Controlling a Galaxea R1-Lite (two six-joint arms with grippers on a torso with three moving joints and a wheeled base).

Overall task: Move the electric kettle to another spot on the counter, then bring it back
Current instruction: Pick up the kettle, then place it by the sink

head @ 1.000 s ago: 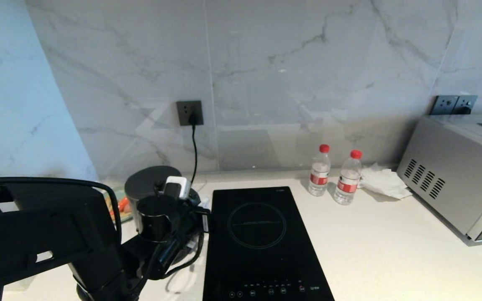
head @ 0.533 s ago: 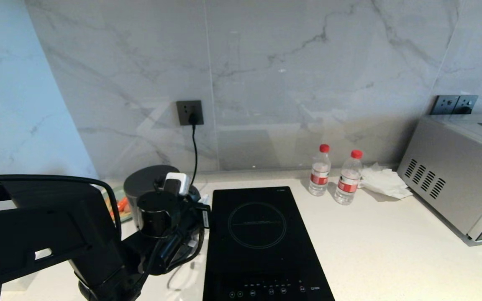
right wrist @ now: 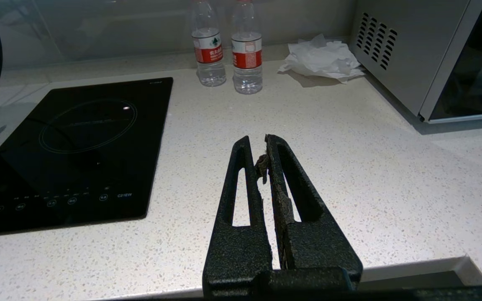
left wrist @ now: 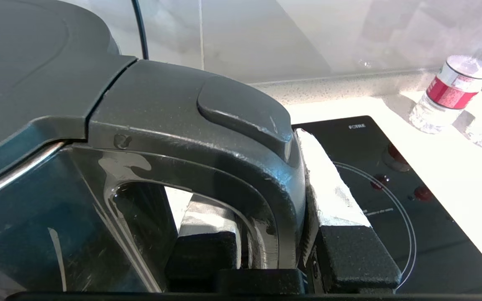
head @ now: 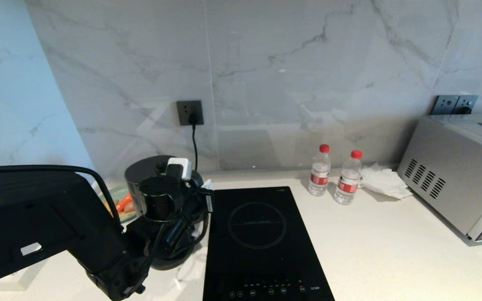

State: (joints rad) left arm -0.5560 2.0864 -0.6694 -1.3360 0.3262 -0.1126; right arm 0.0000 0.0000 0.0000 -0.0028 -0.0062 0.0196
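Note:
The electric kettle (head: 142, 172), glossy black with a flat grey lid, hangs at the counter's (head: 391, 251) back left, just left of the hob. My left gripper (head: 200, 194) is shut on its loop handle (left wrist: 207, 138). In the left wrist view the left gripper (left wrist: 262, 184) has one white-padded finger inside the loop and the other (left wrist: 333, 188) pressed on the outside. The kettle's (left wrist: 23, 83) lower body is hidden by my arm. My right gripper (right wrist: 257, 144) is shut and empty, low over the counter (right wrist: 370, 175) near its front edge.
A round dark base disc (head: 167, 262) lies under the kettle, its cord (head: 194, 142) running to a wall socket (head: 189, 112). The black hob (head: 257, 242) lies centre. Two water bottles (head: 319, 171), crumpled tissue (head: 383, 182) and a silver oven (head: 458, 167) stand right. A plate of food (head: 119, 200) sits far left.
My left gripper has risen with the kettle held by its handle. The base disc now shows beneath it. The right arm has not moved.

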